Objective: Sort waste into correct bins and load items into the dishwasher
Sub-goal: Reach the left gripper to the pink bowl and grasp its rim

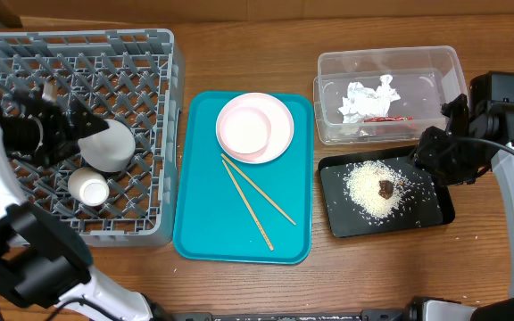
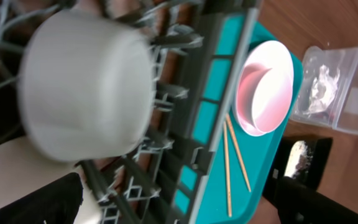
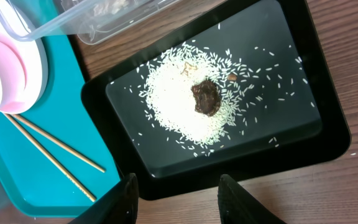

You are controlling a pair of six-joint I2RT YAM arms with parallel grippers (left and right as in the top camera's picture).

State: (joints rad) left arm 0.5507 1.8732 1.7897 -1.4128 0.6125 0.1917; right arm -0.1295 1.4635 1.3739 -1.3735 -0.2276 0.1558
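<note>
Overhead, both chopsticks (image 1: 257, 187) lie diagonally, far-left to near-right, on the teal tray (image 1: 203, 214). Right tool (image 3: 182, 199) stands apart. Left tool (image 1: 77, 127): I cannot tell.

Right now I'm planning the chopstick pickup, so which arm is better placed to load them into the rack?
Left, probably. The chopsticks lie on the teal tray beside the dish rack, where the left gripper sits. The right gripper hangs open over the black tray, farther from the rack.
</note>
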